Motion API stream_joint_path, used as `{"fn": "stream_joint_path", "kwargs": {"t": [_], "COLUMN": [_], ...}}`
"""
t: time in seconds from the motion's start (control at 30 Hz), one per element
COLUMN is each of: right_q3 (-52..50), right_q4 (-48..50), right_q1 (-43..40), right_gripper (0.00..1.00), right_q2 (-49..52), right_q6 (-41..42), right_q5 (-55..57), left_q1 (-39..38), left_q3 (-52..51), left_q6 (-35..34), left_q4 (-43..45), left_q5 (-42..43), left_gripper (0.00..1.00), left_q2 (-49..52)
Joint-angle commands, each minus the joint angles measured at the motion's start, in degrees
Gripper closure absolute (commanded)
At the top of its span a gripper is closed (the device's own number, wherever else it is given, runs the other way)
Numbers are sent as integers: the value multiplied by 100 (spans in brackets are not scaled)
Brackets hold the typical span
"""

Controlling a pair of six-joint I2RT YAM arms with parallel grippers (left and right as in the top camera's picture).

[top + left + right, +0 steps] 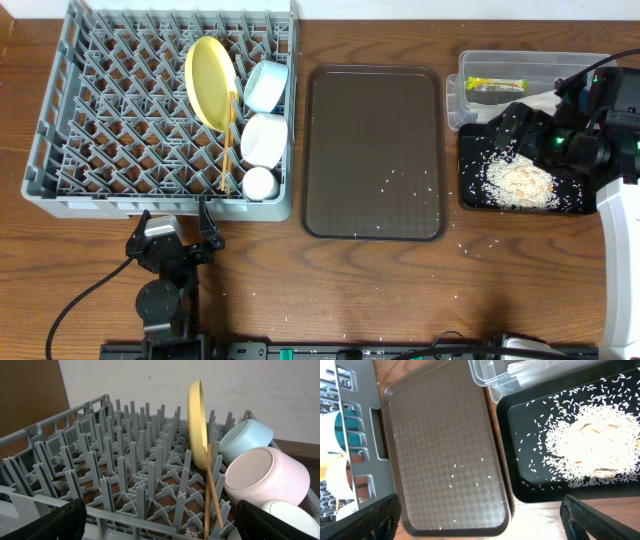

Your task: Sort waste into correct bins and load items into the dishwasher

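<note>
The grey dish rack (60, 120) holds the yellow plate (210, 80) on edge, the light blue bowl (267, 85), the white bowl (265, 137), the small white cup (260, 183) and the wooden chopsticks (230, 140). The left wrist view shows the plate (197, 420), both bowls (245, 437) (267, 477) and the chopsticks (212, 490). My left gripper (175, 225) (160, 520) is open and empty at the rack's front edge. My right gripper (508, 128) (480, 510) is open and empty above the black tray (470, 195), which holds rice scraps (520, 182) (590, 445). The wrapper (495, 84) lies in the clear tub (465, 100).
The brown serving tray (375, 150) (440, 445) lies between the rack and the bins, with a few rice grains on it. Stray grains dot the wooden table. The right arm covers part of the tub and the black tray.
</note>
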Motion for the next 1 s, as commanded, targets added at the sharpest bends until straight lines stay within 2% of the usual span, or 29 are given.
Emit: {"fn": "stream_joint_path", "kwargs": {"t": [0.0,0.13,0.3,0.37,0.5,0.6,0.97], "right_q3": [74,50,-374,-761,-1858,-2887,-6089], "right_q4": [-7,83,815,1281,2409,3034,4413], "right_q1": [-42,63,785,1134,1602,1631,1631], "right_gripper": [1,1,1,1,1,1,1], "right_q2": [7,-66,-728,-1145,-2085,-2975,-6118], "right_q6": [-50,-229,-2109,-2566,-2677,-2673,-2712], "right_q5": [166,680,1255,1554,1991,1987,1825], "left_q1": [-2,-2,-2,-2,-2,-2,-2], "left_q3": [-68,-68,-68,-68,-68,-68,-68], "left_q6": [74,74,74,74,74,74,74], "left_q4": [-289,-289,-289,-289,-289,-289,-289], "left_q5": [-66,-66,-66,-66,-66,-66,-66], "left_gripper": [4,4,4,4,4,4,4], "left_q2": [-39,-39,-39,-39,-39,-39,-39]}}
